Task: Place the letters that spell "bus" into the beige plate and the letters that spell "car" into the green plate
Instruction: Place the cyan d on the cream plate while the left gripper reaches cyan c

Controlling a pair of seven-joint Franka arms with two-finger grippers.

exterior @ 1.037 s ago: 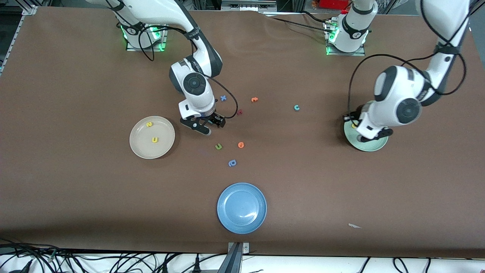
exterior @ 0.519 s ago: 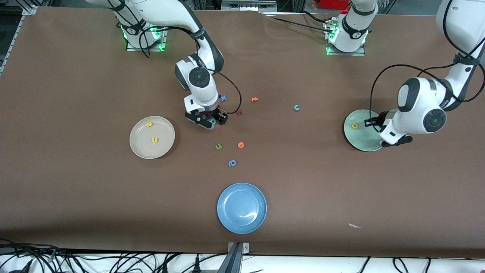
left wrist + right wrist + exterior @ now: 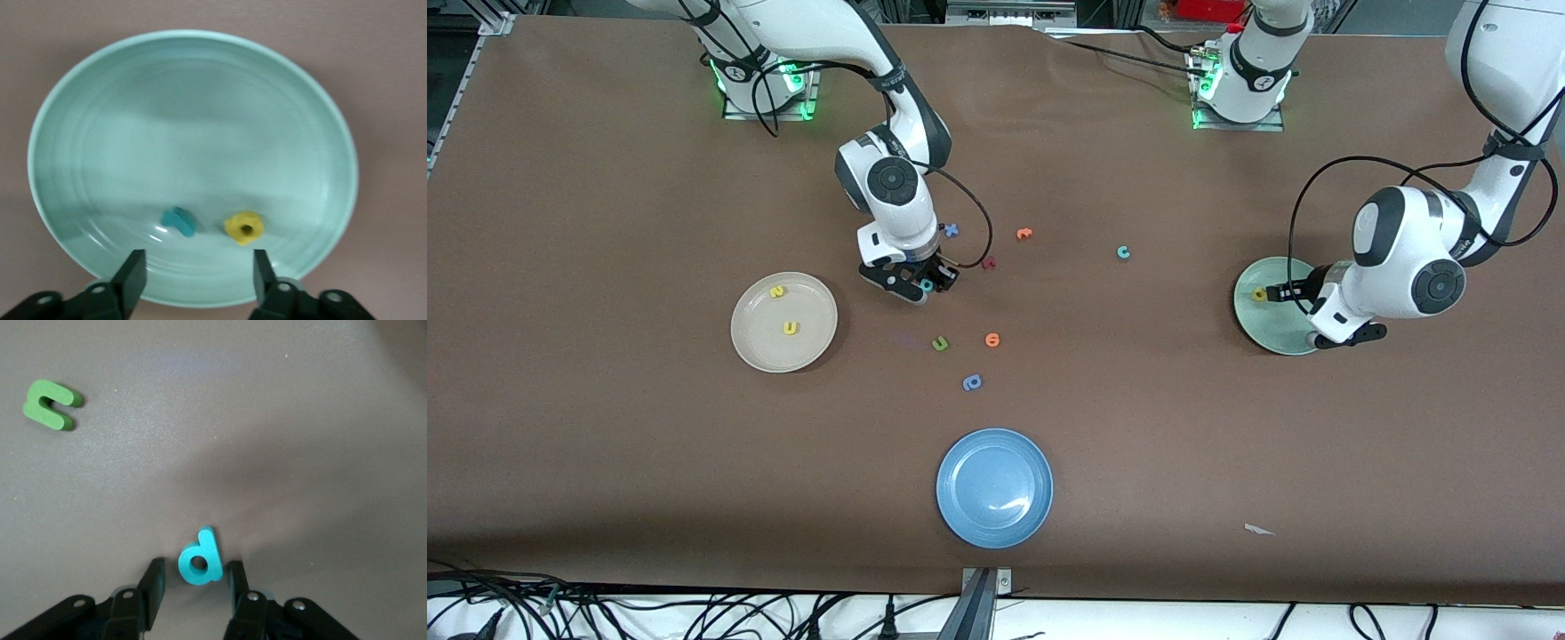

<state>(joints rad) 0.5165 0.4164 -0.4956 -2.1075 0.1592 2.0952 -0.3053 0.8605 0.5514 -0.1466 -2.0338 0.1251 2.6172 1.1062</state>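
The brown table (image 3: 605, 462) carries three plates. The blue plate (image 3: 994, 488) sits close to the edge nearest the front camera, about midway along it. The beige plate (image 3: 783, 322) lies toward the right arm's end, with the yellow s (image 3: 777, 291) and the yellow u (image 3: 790, 328) inside it, the s farther from the camera than the u. The green plate (image 3: 193, 167) lies toward the left arm's end; in it rest the teal r (image 3: 179, 221) and the yellow a (image 3: 245, 227), just beside each other and apart.

The left gripper (image 3: 197, 277) hangs over the green plate's rim, fingers spread wide with nothing between them. The right gripper (image 3: 193, 583) is down at the table near the middle, its fingers (image 3: 152, 580) standing on either side of the teal b (image 3: 200, 557); whether they press it I cannot tell.

Loose letters lie between the plates: the teal c (image 3: 1123, 252) sits alone toward the green plate, well apart from it. The green u (image 3: 940, 344), an orange letter (image 3: 992, 340) and a blue letter (image 3: 972, 382) lie nearer the camera than the right gripper. Another blue letter (image 3: 951, 230), an orange one (image 3: 1024, 233) and a dark red one (image 3: 988, 262) lie farther from it.
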